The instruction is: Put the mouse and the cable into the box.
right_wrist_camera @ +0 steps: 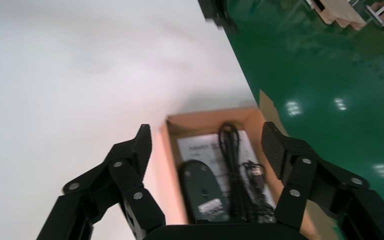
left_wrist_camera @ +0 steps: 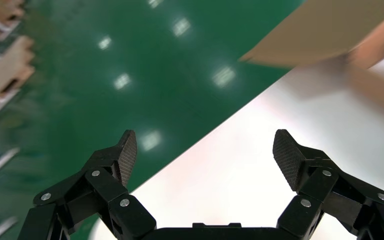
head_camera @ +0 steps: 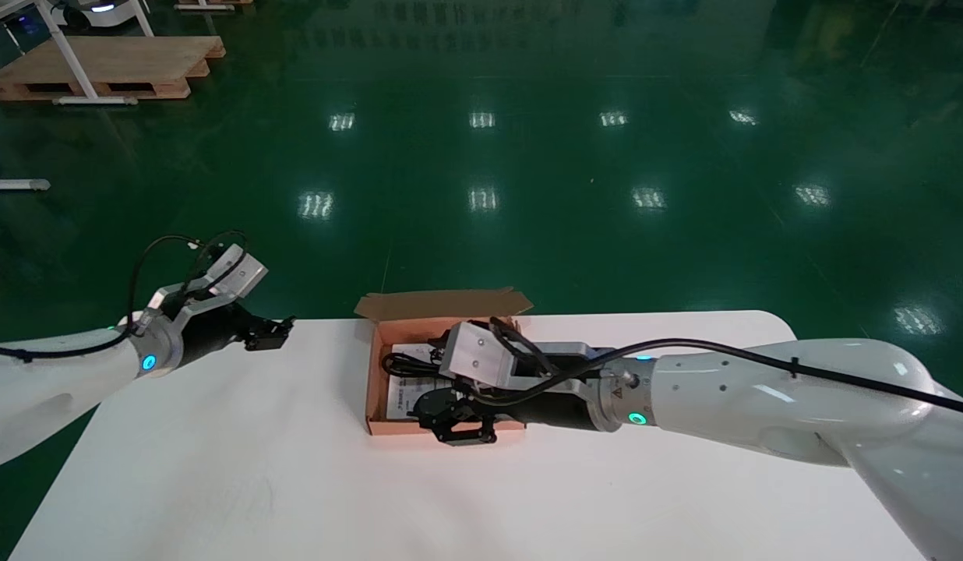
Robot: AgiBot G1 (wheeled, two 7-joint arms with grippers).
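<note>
Our right gripper (right_wrist_camera: 207,145) hovered, jaws wide, over the box (right_wrist_camera: 210,116) holding mouse (right_wrist_camera: 202,192) and cable (right_wrist_camera: 235,170); left gripper (left_wrist_camera: 205,150), also wide, beside the tabletop (head_camera: 216,467) edge.

**Box** (head_camera: 442,304): brown cardboard, matt, with raw-cut flap edges. Inside the box: a mouse (right_wrist_camera: 202,190) of black matt plastic, a cable (right_wrist_camera: 230,150) in a smooth black sheath, and a sheet of white printed paper (right_wrist_camera: 195,147) beneath both. Under the box: a table (head_camera: 240,467) with a smooth white top of faint sheen. Beyond the box: a green floor (head_camera: 544,156), glossy, showing bright light reflections. Over the box: the right gripper (right_wrist_camera: 206,130), with black matt links, metal-coloured rivets and finely dimpled pads (right_wrist_camera: 272,147).
</note>
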